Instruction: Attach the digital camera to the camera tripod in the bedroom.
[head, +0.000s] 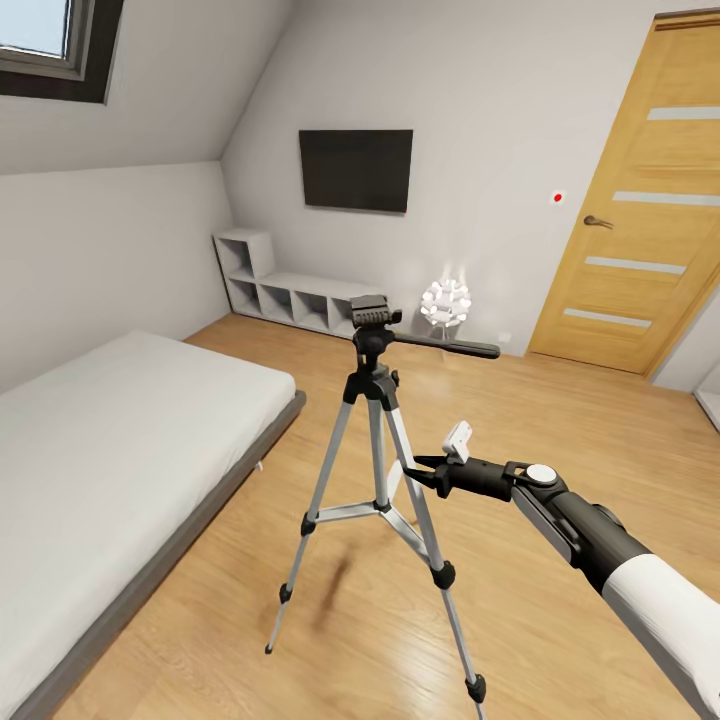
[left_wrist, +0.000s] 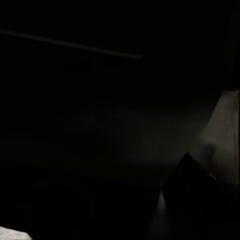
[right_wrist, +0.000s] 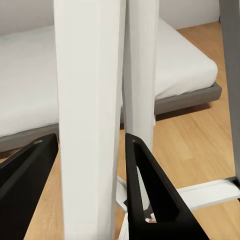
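Note:
The camera tripod (head: 378, 430) stands on the wood floor mid-room, with silver legs, a black head (head: 372, 316) and a pan handle (head: 450, 346) pointing right. My right gripper (head: 418, 465) reaches in from the right at mid-height of the tripod. In the right wrist view its black fingers (right_wrist: 150, 190) stand open on either side of a silver leg (right_wrist: 90, 85). The digital camera is out of view. The left wrist view is almost black, with a dim wedge (left_wrist: 187, 195) that may be a finger.
A low grey bed (head: 120, 430) lies to the left of the tripod. At the far wall are a TV (head: 355, 170), a white shelf unit (head: 290, 295) and a white spiky lamp (head: 446, 302). A wooden door (head: 630, 200) is at the right.

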